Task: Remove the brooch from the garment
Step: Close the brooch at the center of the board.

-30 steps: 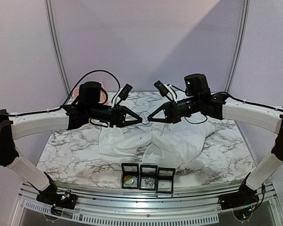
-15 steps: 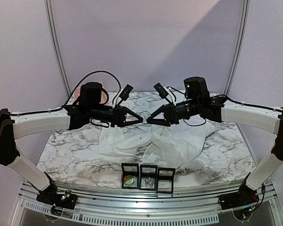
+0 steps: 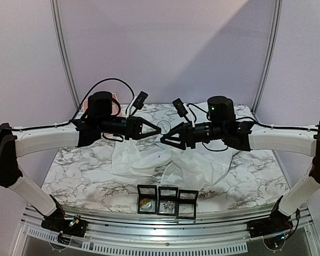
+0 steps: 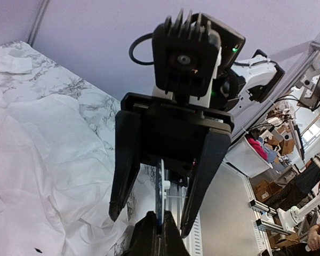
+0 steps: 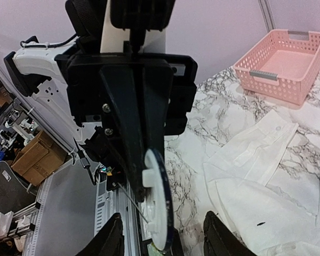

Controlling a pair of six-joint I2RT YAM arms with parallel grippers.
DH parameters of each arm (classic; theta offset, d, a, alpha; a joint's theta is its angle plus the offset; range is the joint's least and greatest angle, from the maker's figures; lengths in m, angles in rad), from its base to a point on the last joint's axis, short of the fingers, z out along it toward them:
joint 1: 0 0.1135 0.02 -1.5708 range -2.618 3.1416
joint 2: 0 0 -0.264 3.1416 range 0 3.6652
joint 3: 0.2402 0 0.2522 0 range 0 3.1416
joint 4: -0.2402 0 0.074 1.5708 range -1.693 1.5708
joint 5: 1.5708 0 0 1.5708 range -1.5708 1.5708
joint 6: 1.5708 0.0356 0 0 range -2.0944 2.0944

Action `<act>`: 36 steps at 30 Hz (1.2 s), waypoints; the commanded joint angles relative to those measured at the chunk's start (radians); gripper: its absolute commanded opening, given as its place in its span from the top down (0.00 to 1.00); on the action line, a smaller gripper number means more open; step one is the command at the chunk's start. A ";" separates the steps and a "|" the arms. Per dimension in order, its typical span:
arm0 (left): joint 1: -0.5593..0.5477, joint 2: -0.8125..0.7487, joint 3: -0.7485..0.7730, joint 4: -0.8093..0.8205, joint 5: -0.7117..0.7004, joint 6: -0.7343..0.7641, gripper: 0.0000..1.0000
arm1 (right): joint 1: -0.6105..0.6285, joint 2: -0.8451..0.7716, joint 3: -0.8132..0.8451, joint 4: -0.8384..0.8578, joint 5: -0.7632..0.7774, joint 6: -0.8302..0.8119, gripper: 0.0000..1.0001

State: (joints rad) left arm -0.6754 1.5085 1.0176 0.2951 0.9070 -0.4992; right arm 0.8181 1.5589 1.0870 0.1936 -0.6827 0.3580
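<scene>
**A:** What is the left gripper [image 4: 159, 217] doing?

**B:** It is pinching the brooch [image 5: 156, 213], a white disc with a dark rim. Its jaws are closing right down on the disc's edge. In its own wrist view no gap is showing between them.

**A:** And the right gripper [image 3: 165, 141]?

**B:** It is facing the left one nose to nose with its jaws spread wide, and it is gripping nothing. In both wrist views the brooch is sitting in the gap between its two fingers, with clear space on each side, so it is touching neither. I cannot tell how deep between them it is reaching.

**A:** Where is the garment [image 3: 173, 160] lying?

**B:** It is lying crumpled on the marble table [image 3: 80, 170], below both grippers. The brooch is hanging in the air above it, and no cloth is trailing from the disc.

**A:** Is anything else showing?

**B:** A pink basket [image 5: 280, 61] is sitting at the far side of the table, just beyond the garment's edge. Three black-framed boxes [image 3: 168, 201] are standing in a row at the near edge, just in front of the garment's hem.
</scene>
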 commanded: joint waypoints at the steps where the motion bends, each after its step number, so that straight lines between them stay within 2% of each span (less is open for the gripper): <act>1: 0.017 0.011 -0.013 0.021 -0.003 -0.013 1.00 | 0.017 -0.036 -0.007 0.061 0.049 0.001 0.54; 15: 0.023 0.009 -0.014 0.011 -0.008 -0.002 1.00 | 0.020 -0.050 -0.047 0.170 0.065 0.039 0.57; 30: 0.022 0.006 -0.023 0.025 -0.010 -0.004 1.00 | 0.020 -0.022 -0.037 0.215 0.051 0.046 0.78; 36: 0.018 0.005 -0.025 0.026 -0.010 -0.004 1.00 | 0.021 -0.017 -0.034 0.224 0.057 0.053 0.82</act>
State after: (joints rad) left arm -0.6651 1.5085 1.0145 0.3248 0.9092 -0.5064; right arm 0.8303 1.5311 1.0512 0.3698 -0.6182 0.4084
